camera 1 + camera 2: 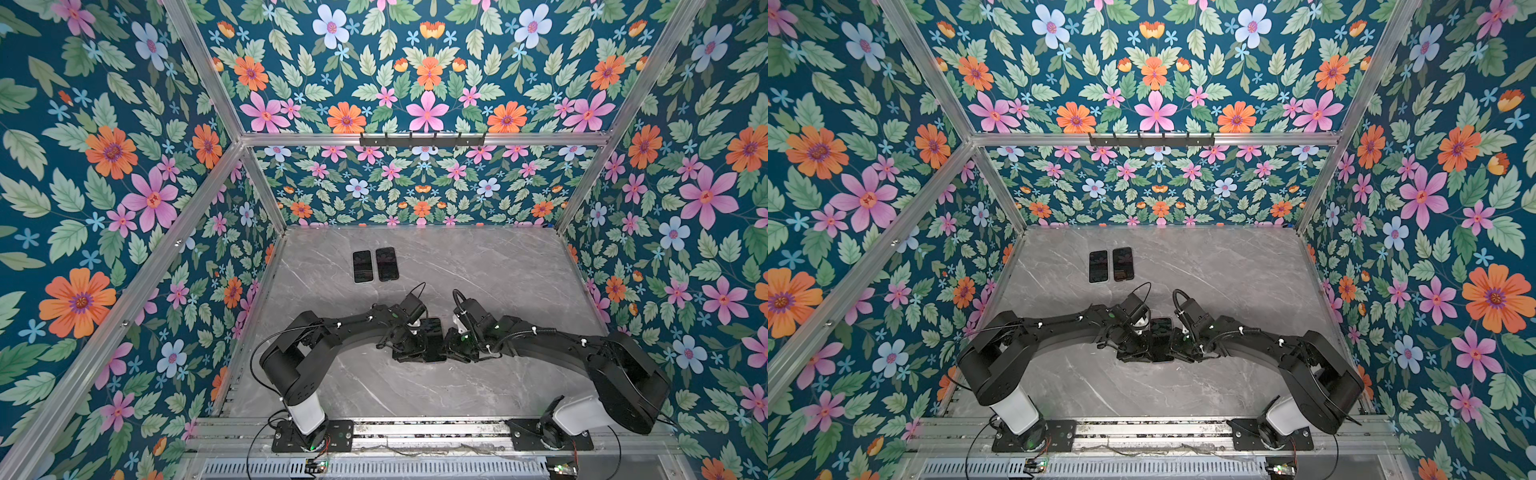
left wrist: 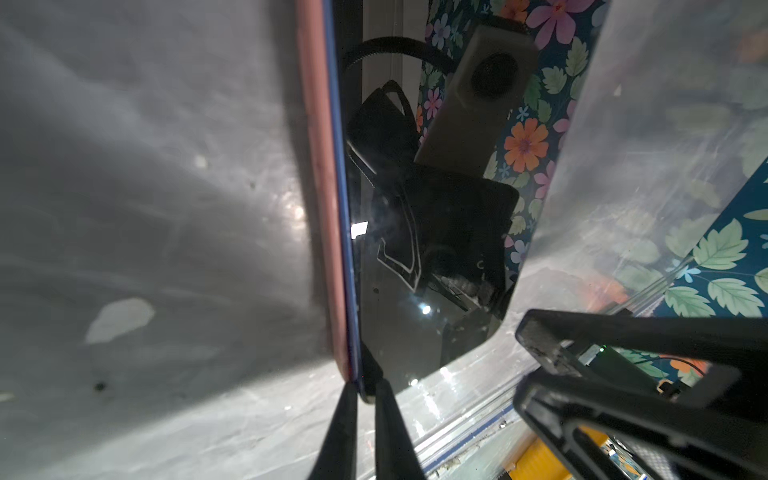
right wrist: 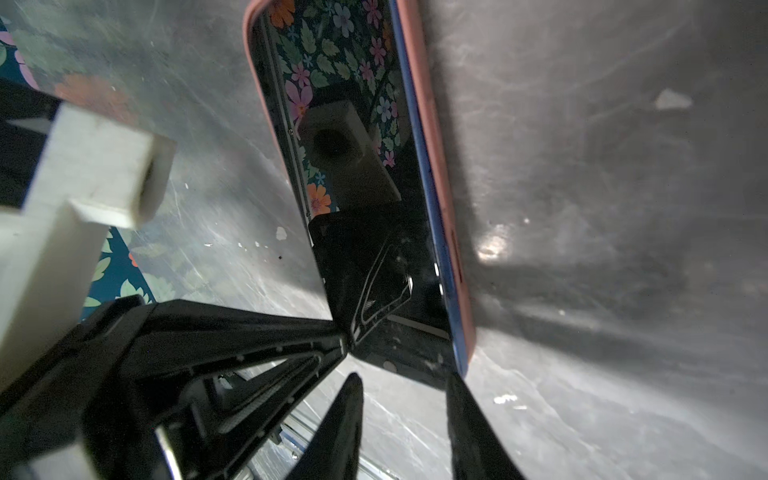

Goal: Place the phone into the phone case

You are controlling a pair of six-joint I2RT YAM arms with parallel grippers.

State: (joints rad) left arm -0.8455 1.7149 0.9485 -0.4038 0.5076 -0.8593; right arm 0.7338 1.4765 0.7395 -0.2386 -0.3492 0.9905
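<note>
**Left pincer** [image 2: 365, 383]: fingers nearly together, only a thin gap. They nip a corner of the phone case [image 3: 428, 124], one tip on the pink outside, the other on the screen side. Clamped there, with the phone's edge in the bite.

**Right pincer** [image 3: 404, 376]: fingers apart, part open, astride one end of the phone [image 3: 365, 187]. One finger [image 3: 469, 415] touches the case's pink corner. Cannot tell whether the other tip makes contact.

**Phone:** screen up, inside the pink case, on the bench [image 1: 478, 266]. It sits near the middle, towards the near side, between the two pincers reaching in from left and right. Along one long side its blue edge shows just inside the pink rim. The screen mirrors the flowered walls and a wrist camera.

**In the way:**
- In both top views the wrists cover most of the phone; only a dark strip shows between them.
- In the right wrist view a left pincer finger comes in from the side, its tip against the phone's end corner, just beside the right pincer's own finger.

**Around:**
- Left handset [image 1: 362, 266] and right handset [image 1: 387, 264] lie flat on the far left of the bench, just beside each other and well apart from the arms.
- Hook rail [image 1: 422, 140] is on the far frame bar.
</note>
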